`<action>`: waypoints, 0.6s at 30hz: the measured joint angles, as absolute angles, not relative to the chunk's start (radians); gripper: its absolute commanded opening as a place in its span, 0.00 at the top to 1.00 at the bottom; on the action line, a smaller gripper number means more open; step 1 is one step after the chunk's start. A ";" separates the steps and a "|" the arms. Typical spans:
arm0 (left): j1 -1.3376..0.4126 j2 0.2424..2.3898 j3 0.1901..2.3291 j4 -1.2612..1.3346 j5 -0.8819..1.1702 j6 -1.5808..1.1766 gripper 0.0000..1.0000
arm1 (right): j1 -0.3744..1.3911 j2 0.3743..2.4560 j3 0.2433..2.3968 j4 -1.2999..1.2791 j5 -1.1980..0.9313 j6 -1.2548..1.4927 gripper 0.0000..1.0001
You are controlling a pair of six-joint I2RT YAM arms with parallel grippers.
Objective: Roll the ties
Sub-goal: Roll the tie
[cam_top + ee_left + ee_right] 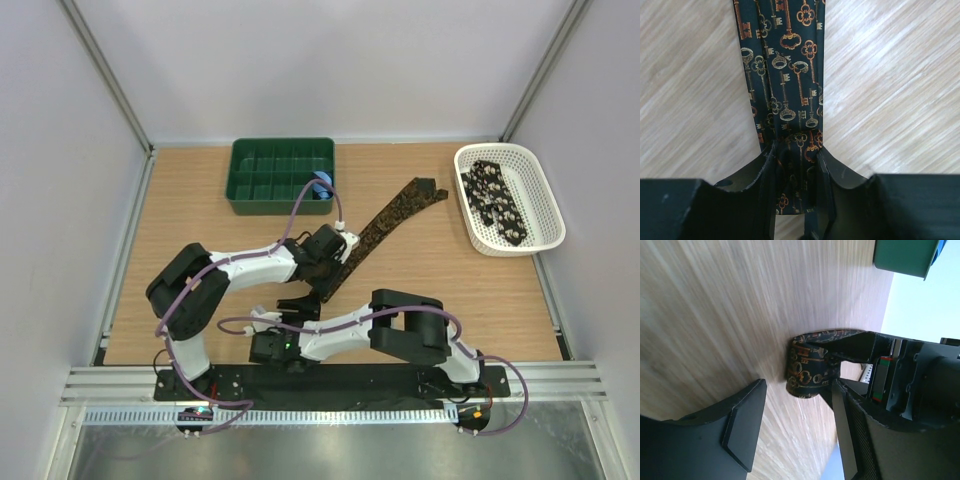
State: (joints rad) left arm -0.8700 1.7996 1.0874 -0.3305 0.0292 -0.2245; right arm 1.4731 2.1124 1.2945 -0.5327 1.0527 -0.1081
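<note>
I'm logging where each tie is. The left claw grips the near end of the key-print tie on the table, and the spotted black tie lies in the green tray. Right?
Not quite: the spotted black tie lies in the white basket, not the green tray, as the top external view shows. The left claw does grip the near end of the key-print tie on the table.

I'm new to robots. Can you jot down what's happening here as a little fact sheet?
Being rolled: key-patterned tie, near end rolled, rest stretched out unrolled
Left gripper: shut on the rolled end
Right gripper: open, beside the roll
White basket: holds a spotted tie
Green tray: holds a small blue roll
</note>
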 measured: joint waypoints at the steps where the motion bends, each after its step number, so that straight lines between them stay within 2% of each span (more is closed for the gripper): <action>1: -0.870 1.800 1.092 -0.344 0.032 -0.229 0.69 | 1.470 2.115 1.295 -0.533 1.056 -0.112 0.37; 9: -0.870 1.797 1.111 -0.430 0.049 -0.260 0.69 | 1.466 2.135 1.301 -0.533 1.086 -0.138 0.36; 13: -0.870 1.797 1.116 -0.462 0.057 -0.279 0.69 | 1.465 2.143 1.305 -0.532 1.085 -0.148 0.42; 14: -0.870 1.797 1.119 -0.471 0.059 -0.282 0.69 | 1.464 2.146 1.307 -0.531 1.085 -0.148 0.52; 15: -0.870 1.797 1.122 -0.482 0.062 -0.282 0.70 | 1.464 2.148 1.309 -0.532 1.084 -0.148 0.57; 18: -0.870 1.797 1.125 -0.504 0.065 -0.282 0.69 | 1.458 2.161 1.309 -0.530 1.071 -0.140 0.59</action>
